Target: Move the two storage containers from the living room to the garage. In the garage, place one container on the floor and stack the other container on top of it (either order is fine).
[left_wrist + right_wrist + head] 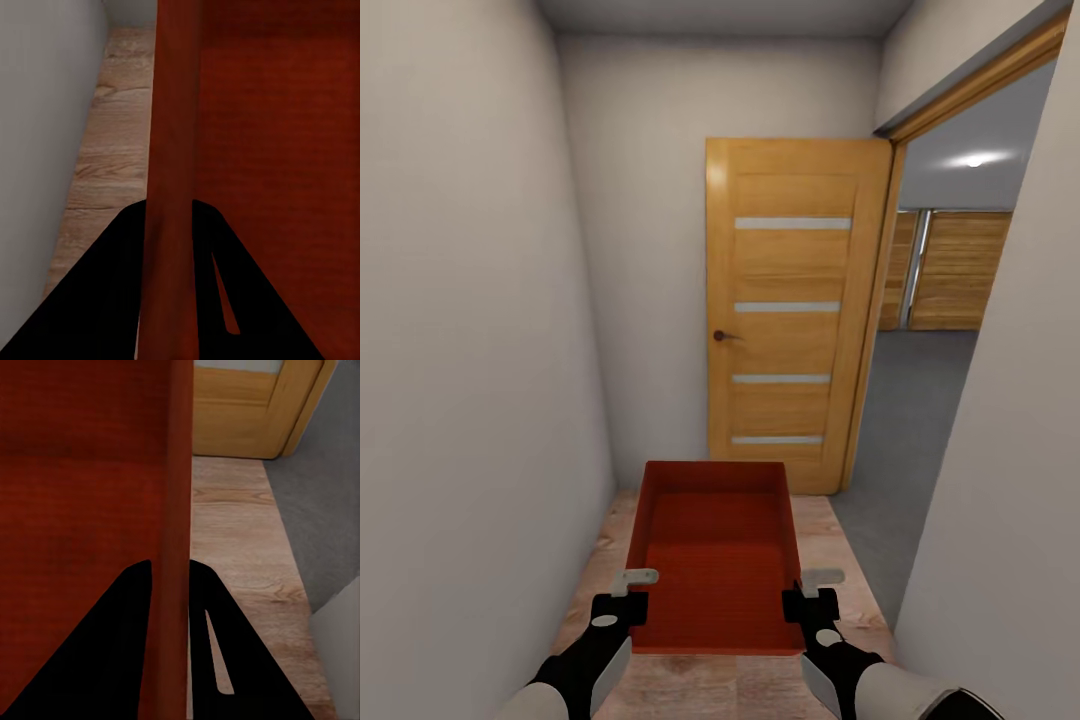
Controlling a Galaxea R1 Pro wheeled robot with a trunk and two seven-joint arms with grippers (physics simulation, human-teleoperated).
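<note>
Left gripper [628, 592]: nearest to the camera; its two fingers were closed over the left side wall of the storage container [715, 560], one finger inside and one outside, as the left wrist view showed.
Right gripper [810, 592]: closed in the same way over the right side wall.
Storage container: orange-red, open on top, empty, carried level between the two arms above the wood-plank floor [830, 540] of a narrow hallway.
Handling: it looked light and stiff, but the walls were thin and smooth, so it could probably slip or tilt if one side loosened. Both side walls near the near end seemed the good places to hold.
Way ahead: a wooden door [792, 310] stood open; at right, the doorway led to a grey floor [905, 420], probably the garage.
</note>
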